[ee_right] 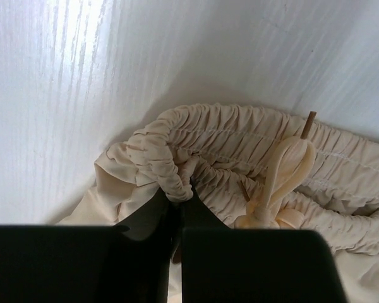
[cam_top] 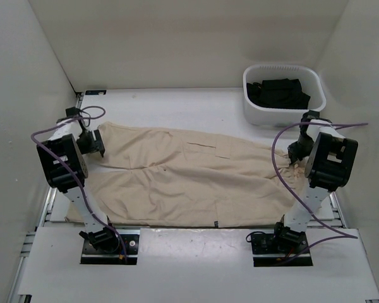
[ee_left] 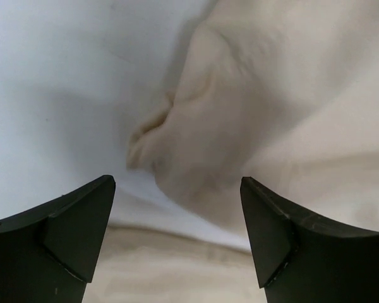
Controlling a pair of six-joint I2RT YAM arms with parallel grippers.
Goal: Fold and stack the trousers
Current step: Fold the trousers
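- The trousers lie spread flat across the middle of the table, waist to the robot's right and legs running off to its left. The two legs lie side by side, and the pocket slit faces up.
- At the right end, the right gripper has its fingers pressed together on a bunched fold of the elastic waistband, just beside the knotted drawstring — a pinch on the very edge of the cloth.
- At the left end, the left gripper is spread wide and holds nothing. The leg hem of the far leg lies crumpled on the table below, between its fingers, and the wrist view shows no contact with it.
- As a judgement of progress, no fold looks made yet — the garment is at full length, with one end gripped and the other only lined up. What is left is to take the hem, bring the ends together, fold the cloth down and set it on a stack. No stack shows anywhere.
- A white tub sits at the far right corner of the table, apart from the trousers. Dark garments are heaped inside it, and what kind they are cannot be told.
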